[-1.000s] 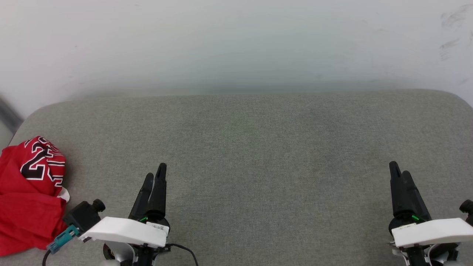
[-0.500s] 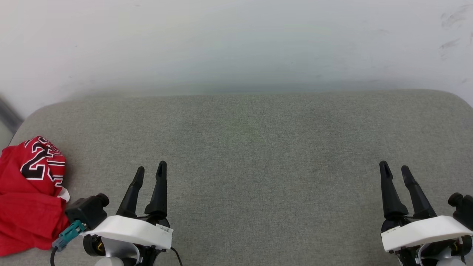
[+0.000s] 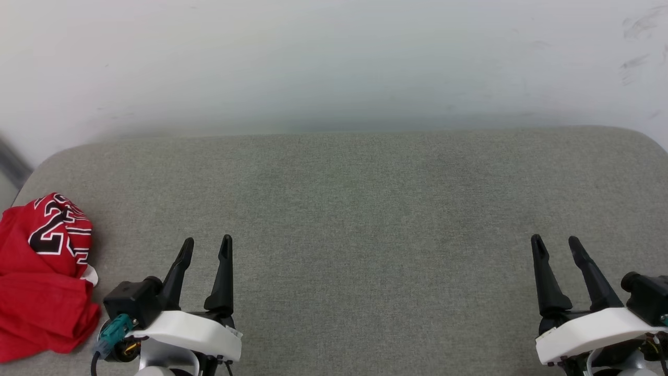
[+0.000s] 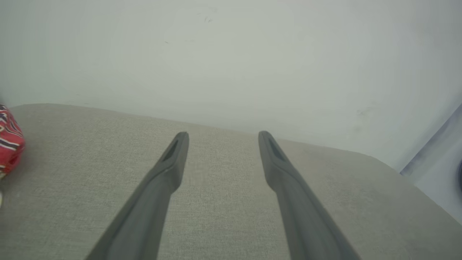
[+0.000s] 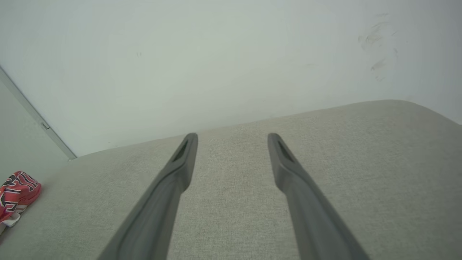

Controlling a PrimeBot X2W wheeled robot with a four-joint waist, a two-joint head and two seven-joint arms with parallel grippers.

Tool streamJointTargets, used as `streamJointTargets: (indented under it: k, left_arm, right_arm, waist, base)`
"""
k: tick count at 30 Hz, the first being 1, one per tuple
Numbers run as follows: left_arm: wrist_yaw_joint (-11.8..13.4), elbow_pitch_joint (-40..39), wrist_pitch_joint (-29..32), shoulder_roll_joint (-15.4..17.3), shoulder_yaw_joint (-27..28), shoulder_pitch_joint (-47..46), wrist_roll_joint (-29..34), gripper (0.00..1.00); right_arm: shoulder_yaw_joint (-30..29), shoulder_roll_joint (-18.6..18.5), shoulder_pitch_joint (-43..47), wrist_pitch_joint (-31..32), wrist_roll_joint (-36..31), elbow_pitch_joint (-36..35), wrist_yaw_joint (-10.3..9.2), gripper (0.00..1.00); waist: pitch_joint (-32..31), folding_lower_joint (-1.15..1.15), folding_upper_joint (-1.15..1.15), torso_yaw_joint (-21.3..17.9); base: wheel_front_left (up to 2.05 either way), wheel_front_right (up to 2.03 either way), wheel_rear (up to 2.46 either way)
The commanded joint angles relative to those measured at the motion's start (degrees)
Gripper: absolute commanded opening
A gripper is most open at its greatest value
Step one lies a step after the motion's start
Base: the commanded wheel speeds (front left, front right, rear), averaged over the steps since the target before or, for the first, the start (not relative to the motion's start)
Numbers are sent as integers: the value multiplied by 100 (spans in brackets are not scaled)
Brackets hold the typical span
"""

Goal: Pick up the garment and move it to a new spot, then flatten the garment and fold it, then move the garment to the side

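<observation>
The garment (image 3: 44, 277), a red jersey with black white-outlined print, lies crumpled at the far left edge of the grey cushioned surface (image 3: 365, 209). Its edge also shows as a garment (image 4: 9, 141) at the left of the left wrist view and a garment (image 5: 16, 195) at the lower left of the right wrist view. My left gripper (image 3: 206, 245) stands open just right of it, apart from the cloth, nothing between its fingers. My right gripper (image 3: 556, 243) is open at the lower right, also holding nothing. Both hover over bare cushion.
A pale wall (image 3: 334, 62) rises behind the cushion's rounded far edge. A grey vertical strip (image 5: 36, 119) runs along the wall at the left. The cushion's corners curve away at far left and far right.
Both grippers have turned at the wrist, so their fingers now show side by side and spread apart. Each has stayed in about the same place. The garment has not moved.
</observation>
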Motion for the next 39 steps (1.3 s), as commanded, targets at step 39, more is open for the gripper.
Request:
streamJointTargets:
  k: [39]
  left_arm:
    - [123, 303, -529, 129, -92, 108, 1705, 100]
  right_arm:
    - [-174, 153, 239, -14, -1727, -388, 0, 100]
  waist:
    - [-10, 0, 0, -33]
  base:
    - [0, 0, 0]
